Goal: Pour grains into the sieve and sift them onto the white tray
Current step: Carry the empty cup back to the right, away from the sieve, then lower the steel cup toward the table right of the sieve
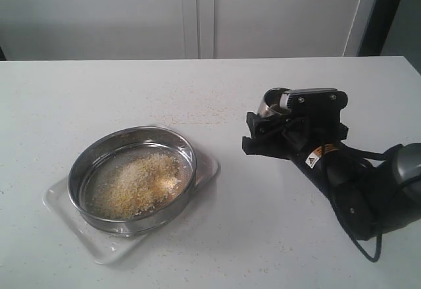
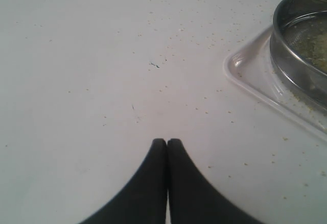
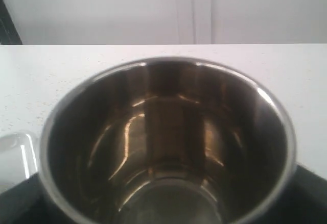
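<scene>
The sieve (image 1: 77, 170) stands on the white tray (image 1: 208, 168) at the front left of the table. A heap of yellow and whitish grains (image 1: 138, 182) lies on its mesh. To the right, my right gripper (image 1: 273, 121) is shut on a small steel cup (image 1: 272, 100) that is tilted well over; in the right wrist view the cup (image 3: 168, 132) looks empty. Whether it rests on the table I cannot tell. My left gripper (image 2: 167, 142) is shut with nothing in it, over bare table beside the tray (image 2: 245, 76) and sieve (image 2: 286, 45). The exterior view does not show it.
Stray grains are scattered on the white table (image 1: 197, 108) behind the sieve and around the tray (image 2: 204, 40). A grey wall runs behind the table's far edge. A corner of the tray (image 3: 15, 152) shows past the cup in the right wrist view.
</scene>
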Motion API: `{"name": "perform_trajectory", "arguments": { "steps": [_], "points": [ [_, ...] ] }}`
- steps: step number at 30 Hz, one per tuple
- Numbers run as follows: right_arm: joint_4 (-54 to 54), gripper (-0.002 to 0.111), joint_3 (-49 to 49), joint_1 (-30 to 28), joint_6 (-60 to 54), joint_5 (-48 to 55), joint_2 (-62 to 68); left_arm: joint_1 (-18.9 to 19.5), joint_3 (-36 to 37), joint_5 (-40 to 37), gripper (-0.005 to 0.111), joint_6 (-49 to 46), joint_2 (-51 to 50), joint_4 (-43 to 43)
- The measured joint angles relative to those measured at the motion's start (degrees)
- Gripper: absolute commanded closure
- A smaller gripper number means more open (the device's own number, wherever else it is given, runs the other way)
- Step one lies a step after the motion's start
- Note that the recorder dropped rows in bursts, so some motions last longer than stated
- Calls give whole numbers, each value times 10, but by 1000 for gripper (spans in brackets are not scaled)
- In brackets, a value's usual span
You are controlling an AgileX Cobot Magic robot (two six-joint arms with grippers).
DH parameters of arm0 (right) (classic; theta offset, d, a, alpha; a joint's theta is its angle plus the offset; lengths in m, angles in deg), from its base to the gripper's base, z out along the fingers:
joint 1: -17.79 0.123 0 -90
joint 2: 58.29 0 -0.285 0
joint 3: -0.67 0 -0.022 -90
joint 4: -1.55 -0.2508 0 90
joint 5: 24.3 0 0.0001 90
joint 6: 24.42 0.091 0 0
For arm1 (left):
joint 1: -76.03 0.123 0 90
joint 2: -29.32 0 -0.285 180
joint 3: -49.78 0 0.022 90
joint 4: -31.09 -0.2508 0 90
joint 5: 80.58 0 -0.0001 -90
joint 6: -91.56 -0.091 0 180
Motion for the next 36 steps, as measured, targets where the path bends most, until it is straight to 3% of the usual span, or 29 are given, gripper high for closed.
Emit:
{"name": "perform_trajectory", "arguments": {
  "steps": [17, 36],
  "points": [
    [-8, 108, -1, -11, -40, -44, 92, 0, 0, 0, 107, 0, 0, 0],
    [-116, 108, -45, -11, -71, -55, 141, 0, 0, 0, 107, 0, 0, 0]
  ]
}}
